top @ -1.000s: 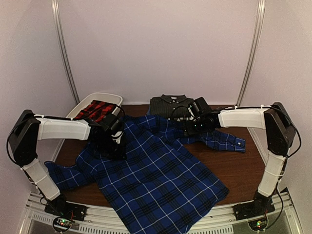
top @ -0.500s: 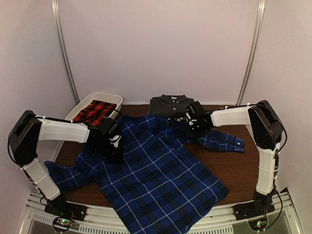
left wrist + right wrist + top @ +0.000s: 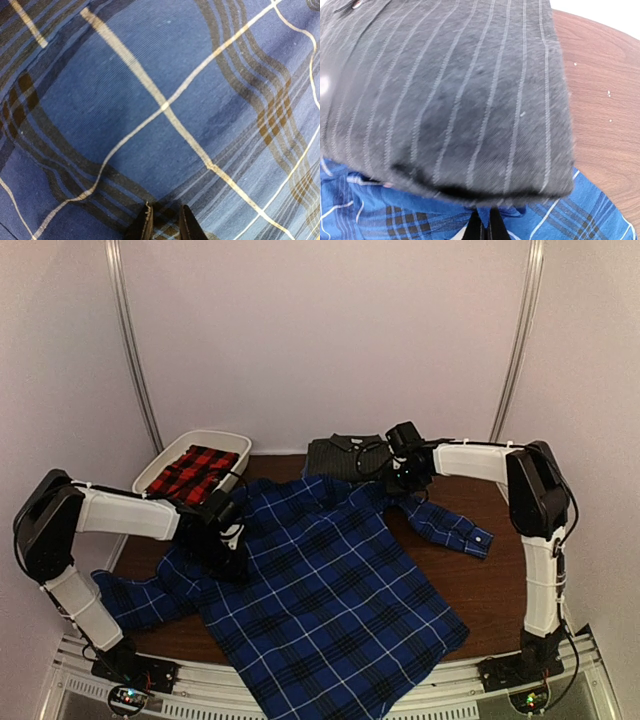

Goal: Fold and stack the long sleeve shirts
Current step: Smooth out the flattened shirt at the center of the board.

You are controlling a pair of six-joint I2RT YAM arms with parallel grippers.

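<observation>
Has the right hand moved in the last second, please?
Yes: the right hand moved back across the blue plaid shirt to the folded charcoal shirt's near edge.

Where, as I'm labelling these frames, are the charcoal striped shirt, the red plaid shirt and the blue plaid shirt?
charcoal striped shirt (image 3: 445, 85): right wrist view, middle of its folded body.
red plaid shirt (image 3: 193, 472): top view, middle of visible cloth.
blue plaid shirt (image 3: 330, 600): top view, its spread body.

I work in a lab test booth: plain white walls (image 3: 320, 340) and metal rails (image 3: 135, 350) close round my brown bench (image 3: 500, 585), arms (image 3: 130, 512) bolted to a metal frame (image 3: 460, 685).
</observation>
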